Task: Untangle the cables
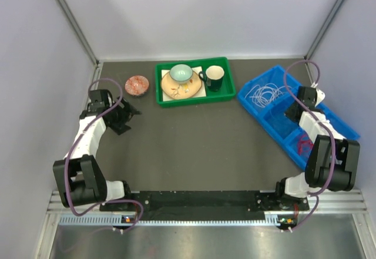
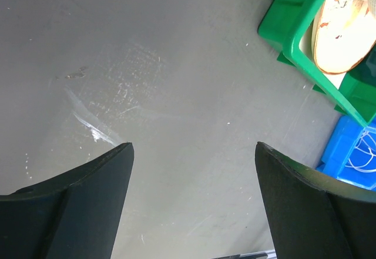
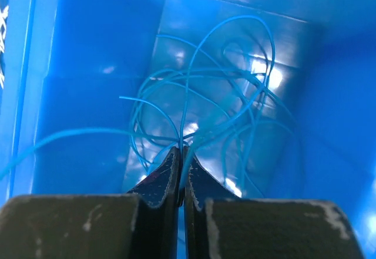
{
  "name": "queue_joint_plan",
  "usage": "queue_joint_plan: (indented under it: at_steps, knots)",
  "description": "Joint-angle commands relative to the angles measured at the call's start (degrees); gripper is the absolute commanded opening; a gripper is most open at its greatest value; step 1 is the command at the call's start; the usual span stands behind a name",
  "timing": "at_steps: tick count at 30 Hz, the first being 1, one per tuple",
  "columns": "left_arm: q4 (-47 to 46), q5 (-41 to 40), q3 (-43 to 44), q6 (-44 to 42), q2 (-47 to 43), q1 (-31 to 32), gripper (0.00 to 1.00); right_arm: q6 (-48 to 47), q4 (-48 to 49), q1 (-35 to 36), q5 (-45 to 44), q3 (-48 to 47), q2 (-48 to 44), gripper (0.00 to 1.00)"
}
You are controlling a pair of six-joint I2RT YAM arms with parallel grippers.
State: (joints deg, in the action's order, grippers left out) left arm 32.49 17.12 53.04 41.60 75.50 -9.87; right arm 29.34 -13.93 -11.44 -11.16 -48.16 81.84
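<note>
The right fingers (image 3: 181, 156) are pressed together and pinch a strand of the blue cable (image 3: 182, 112), whose loose loops fan out from the tips toward 12 o'clock and 2 o'clock over the floor of a blue bin (image 1: 247, 103). The left fingers (image 2: 114, 165) are spread wide and hold nothing, with only bare grey worktop (image 1: 194, 147) between them.

There are three cables, one to each of the bin's three compartments. From above, the bin lies at 3 o'clock on the worktop. The white cable (image 1: 262, 93) is coiled in the far compartment, the blue cable is in the middle one where the right fingers reach in, and the red cable (image 1: 304, 144) lies in the near one, partly hidden by the right arm.

At 12 o'clock stands one green tray (image 1: 191, 101). It holds one plate (image 1: 175, 88) with one pale green bowl (image 1: 181, 72) on it, and beside them one dark mug (image 1: 214, 77). One small reddish dish (image 1: 137, 85) sits on the worktop at 11 o'clock, just left of the tray and near the left fingers.
</note>
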Motion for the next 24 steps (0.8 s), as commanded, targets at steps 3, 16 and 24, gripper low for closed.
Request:
queue_joint_plan:
  at_steps: [3, 16, 24]
  knots:
    - [-2.35, 0.10, 1.45, -1.70, -0.36, 0.81, 0.89, 0.98, 4.44, -0.51, 2.19, -4.05, 2.45, 0.00]
    - [-3.13, 1.15, 2.69, -2.58, 1.40, 1.78, 0.89, -1.83, -4.78, -0.51, 3.86, -4.04, -17.50, 0.54]
    - [-5.06, 3.26, 1.11, -5.30, 1.31, 2.75, 0.90, -3.24, -11.19, -0.51, 3.08, -4.49, -24.62, 0.64]
